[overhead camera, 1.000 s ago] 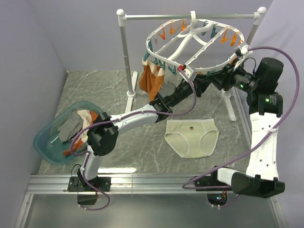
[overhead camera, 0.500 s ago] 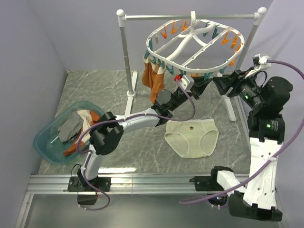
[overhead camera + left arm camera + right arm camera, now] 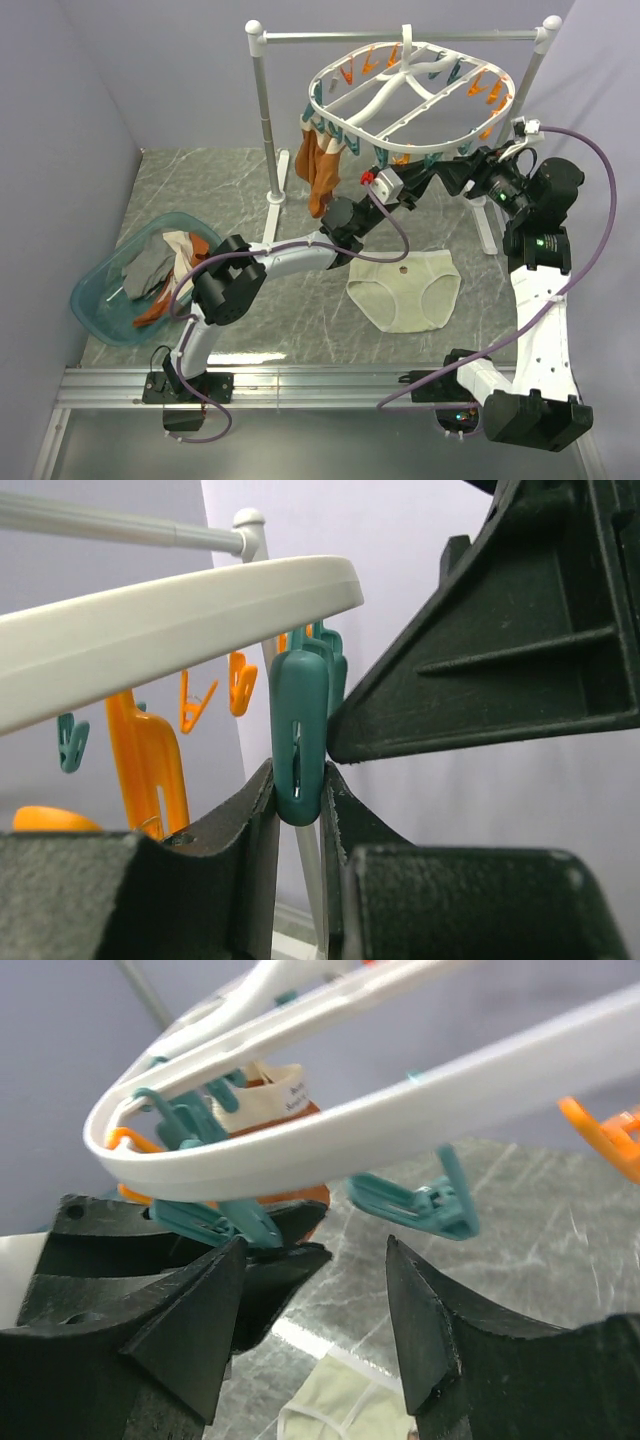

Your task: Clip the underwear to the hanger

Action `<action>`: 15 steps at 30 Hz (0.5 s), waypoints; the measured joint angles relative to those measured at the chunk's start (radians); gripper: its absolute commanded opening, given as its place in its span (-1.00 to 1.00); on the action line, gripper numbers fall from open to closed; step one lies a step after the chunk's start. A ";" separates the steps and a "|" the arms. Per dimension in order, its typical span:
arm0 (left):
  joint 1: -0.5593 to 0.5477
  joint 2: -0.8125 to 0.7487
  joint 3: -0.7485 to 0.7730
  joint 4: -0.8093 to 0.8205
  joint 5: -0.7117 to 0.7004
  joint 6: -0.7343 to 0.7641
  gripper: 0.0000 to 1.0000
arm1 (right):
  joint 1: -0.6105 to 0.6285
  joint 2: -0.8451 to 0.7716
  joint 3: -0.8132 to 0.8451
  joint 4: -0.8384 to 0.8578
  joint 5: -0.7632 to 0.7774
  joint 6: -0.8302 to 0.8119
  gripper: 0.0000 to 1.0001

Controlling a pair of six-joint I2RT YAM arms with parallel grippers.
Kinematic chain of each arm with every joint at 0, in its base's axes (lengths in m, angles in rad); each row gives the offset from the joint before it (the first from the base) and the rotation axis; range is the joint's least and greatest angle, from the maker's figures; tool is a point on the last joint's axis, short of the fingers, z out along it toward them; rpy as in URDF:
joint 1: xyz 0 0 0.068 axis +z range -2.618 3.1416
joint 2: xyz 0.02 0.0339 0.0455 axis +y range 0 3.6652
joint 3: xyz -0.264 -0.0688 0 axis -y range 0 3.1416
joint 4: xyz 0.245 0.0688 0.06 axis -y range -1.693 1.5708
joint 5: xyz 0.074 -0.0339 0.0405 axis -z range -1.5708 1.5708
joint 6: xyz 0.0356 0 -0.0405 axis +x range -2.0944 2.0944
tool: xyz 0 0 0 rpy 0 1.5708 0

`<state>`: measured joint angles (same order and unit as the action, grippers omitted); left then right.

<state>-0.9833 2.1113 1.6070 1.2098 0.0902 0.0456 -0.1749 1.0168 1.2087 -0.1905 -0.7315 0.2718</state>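
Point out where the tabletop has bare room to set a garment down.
Free: the front strip of the table between the underwear and the near edge, and the back-left corner between the basket and the rail stand. Crowded: under the near rim of the hanger, where the left gripper, shut on a teal clip, faces the open right gripper.

Top view: high behind the arm bases, looking down on the whole table (image 3: 220, 190), hanger (image 3: 318, 100) at 12 o'clock.
Left wrist view: pressed up under the hanger's rim, tilted upward, a teal clip (image 3: 300, 730) dead centre.
Right wrist view: close under the rim, facing roughly 9 o'clock.
Shared: all three catch the rim; top and right wrist catch the underwear (image 3: 405, 290).
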 measured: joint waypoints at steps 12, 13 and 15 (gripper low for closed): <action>-0.003 0.001 -0.017 0.064 0.029 0.022 -0.99 | 0.010 -0.032 -0.005 0.061 -0.134 -0.181 0.29; -0.003 0.001 -0.017 0.066 0.030 0.022 -0.99 | 0.012 -0.033 -0.005 0.064 -0.138 -0.186 0.30; -0.003 0.001 -0.017 0.066 0.030 0.023 -0.99 | 0.017 -0.032 -0.005 0.072 -0.142 -0.188 0.31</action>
<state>-0.9859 2.1124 1.5898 1.2762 0.1204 0.0685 -0.1581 0.9852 1.2037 -0.1188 -0.8734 0.0837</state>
